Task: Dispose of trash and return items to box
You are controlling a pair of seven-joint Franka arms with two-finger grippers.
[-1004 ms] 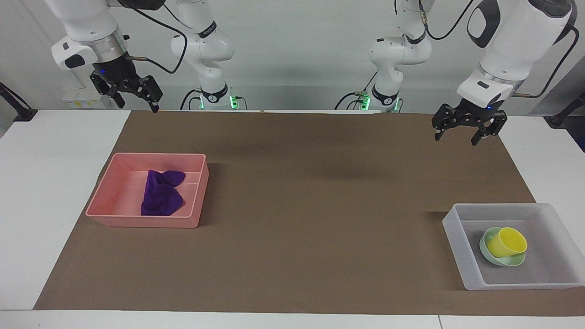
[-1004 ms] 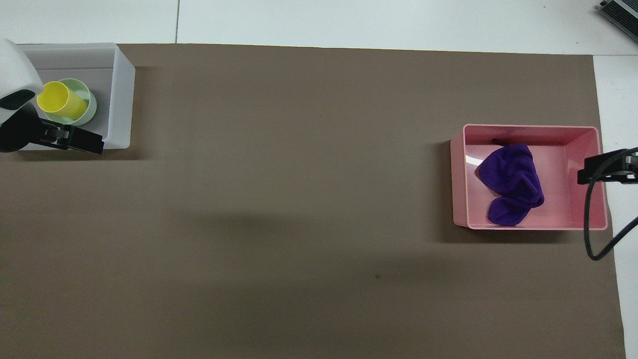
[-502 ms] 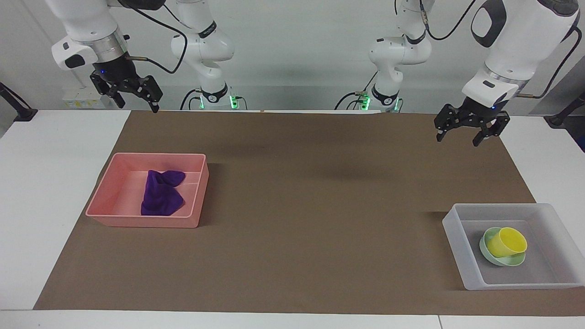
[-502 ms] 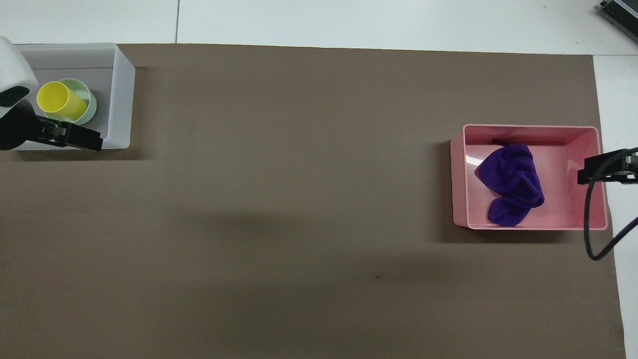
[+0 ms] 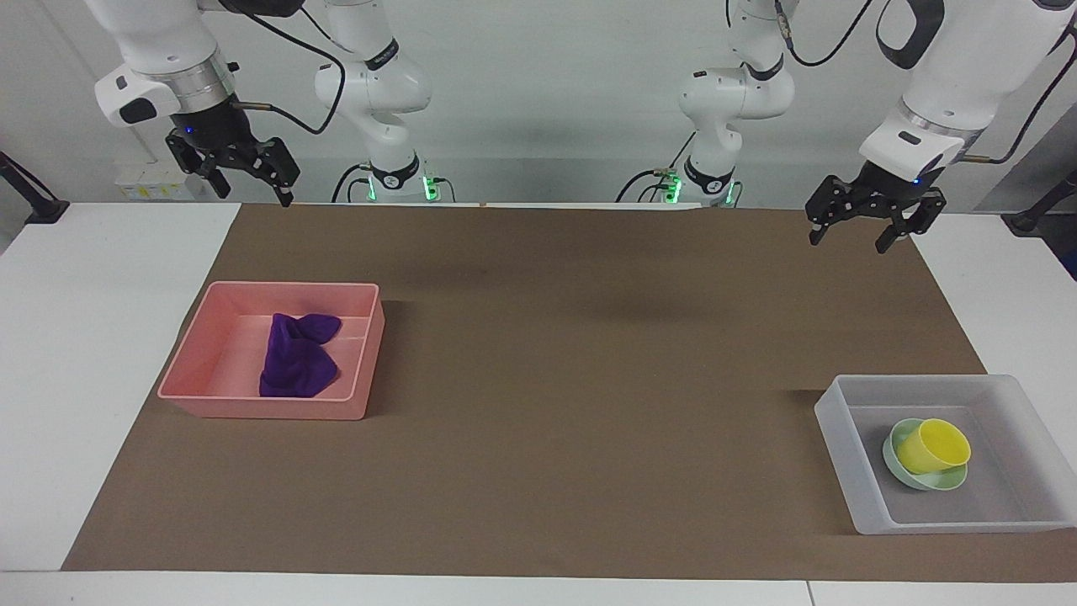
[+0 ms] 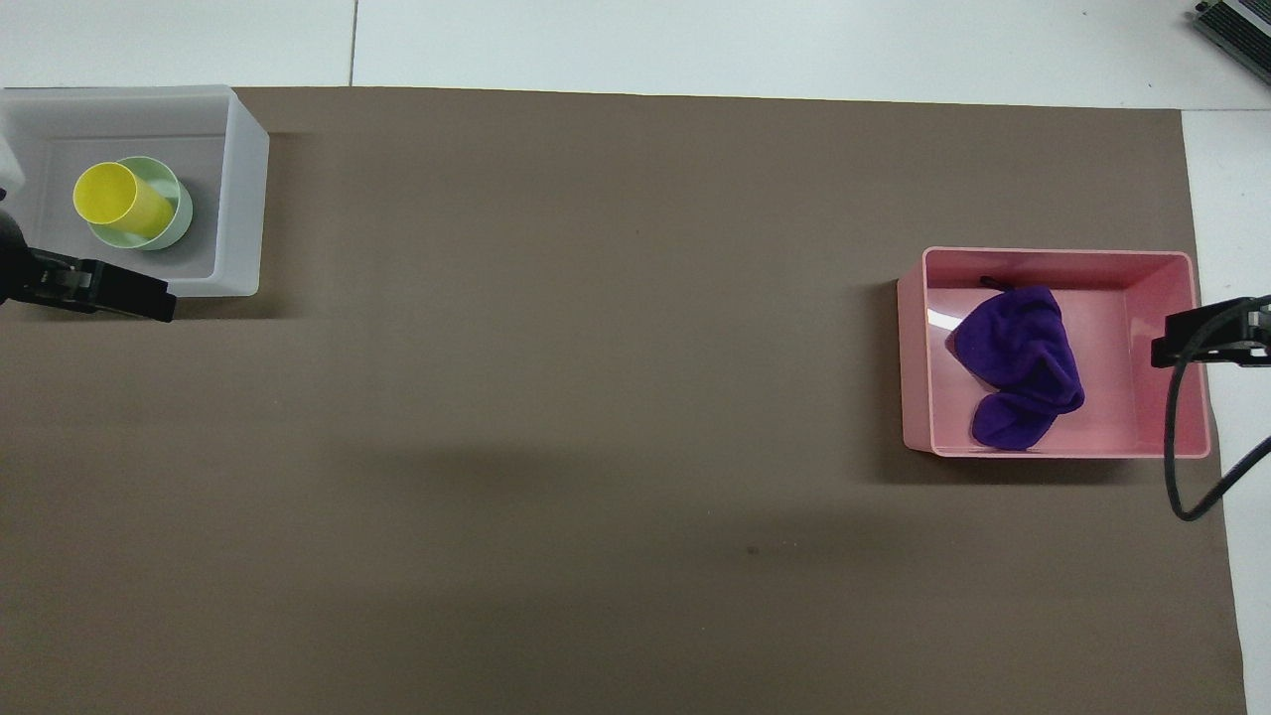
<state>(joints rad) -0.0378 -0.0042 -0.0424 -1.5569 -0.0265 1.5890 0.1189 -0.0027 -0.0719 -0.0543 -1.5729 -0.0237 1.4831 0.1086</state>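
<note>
A: Where do we find the task's things?

B: The purple rag (image 5: 298, 354) lies crumpled in the pink tray (image 5: 204, 346) toward the right arm's end of the bench (image 5: 547, 379). The yellow cup (image 5: 932, 445) lies tipped in the green bowl (image 5: 947, 481), both inside the translucent box (image 5: 833, 421) toward the left arm's end.

A: And the grippers?

B: The left gripper (image 5: 860, 231) and right gripper (image 5: 246, 181) hang raised, jaws spread, holding nothing.

A: How would these things handle?

B: We judge the rag soft and light, best pinched at a raised fold. Cup and bowl look light, rigid and smooth; we would take each by its rim.

A: What is unclear?

B: From overhead both grippers are cut off at the edges, and we see no label in the box.
</note>
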